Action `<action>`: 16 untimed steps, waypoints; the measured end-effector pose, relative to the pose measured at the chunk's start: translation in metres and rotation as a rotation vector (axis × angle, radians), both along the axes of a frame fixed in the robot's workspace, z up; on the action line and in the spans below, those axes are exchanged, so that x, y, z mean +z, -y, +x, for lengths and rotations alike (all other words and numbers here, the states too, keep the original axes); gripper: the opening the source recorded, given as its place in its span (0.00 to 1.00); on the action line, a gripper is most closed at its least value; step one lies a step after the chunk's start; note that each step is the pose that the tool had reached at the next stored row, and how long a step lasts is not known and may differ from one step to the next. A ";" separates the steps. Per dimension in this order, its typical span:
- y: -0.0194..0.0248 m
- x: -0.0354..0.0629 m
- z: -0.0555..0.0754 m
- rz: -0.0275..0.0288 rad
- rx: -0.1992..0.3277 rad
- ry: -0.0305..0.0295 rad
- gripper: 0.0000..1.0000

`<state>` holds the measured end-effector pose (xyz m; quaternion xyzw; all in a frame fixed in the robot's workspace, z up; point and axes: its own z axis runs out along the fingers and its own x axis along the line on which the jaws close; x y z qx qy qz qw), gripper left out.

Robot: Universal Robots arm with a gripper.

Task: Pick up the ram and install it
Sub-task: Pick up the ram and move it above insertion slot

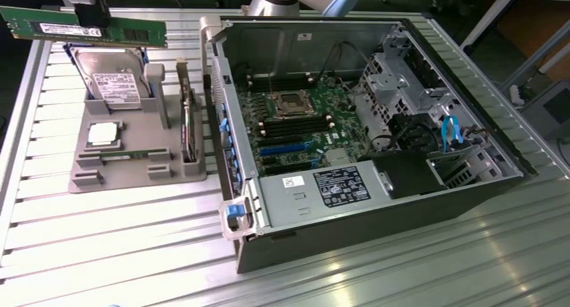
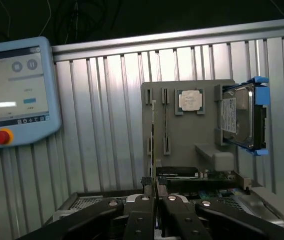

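finding 1: my gripper (image 1: 91,19) is closed on the ram (image 1: 85,28), clamping it near mid-length. in the wrist view the fingers (image 2: 144,212) pinch the stick, seen edge-on as a thin line.

finding 2: the ram is held in the air, long axis roughly level, label side facing the exterior camera. it sits above the ram holders at the near end of the grey fixture tray (image 1: 133,180), touching neither.

finding 3: the tray also carries a processor chip (image 1: 104,133) and an upright expansion card (image 1: 187,120).

finding 4: the open computer case (image 1: 463,73) lies on the exterior view's right, motherboard (image 1: 303,127) exposed, well apart from the ram.
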<state>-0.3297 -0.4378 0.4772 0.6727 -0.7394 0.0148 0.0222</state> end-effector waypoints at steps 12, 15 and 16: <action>0.0001 -0.0224 0.043 -0.0004 0.008 -0.0699 0.11; 0.0001 -0.0330 0.068 -0.0049 0.016 -0.0732 0.11; 0.0001 -0.0361 0.076 -0.0076 0.019 -0.0732 0.11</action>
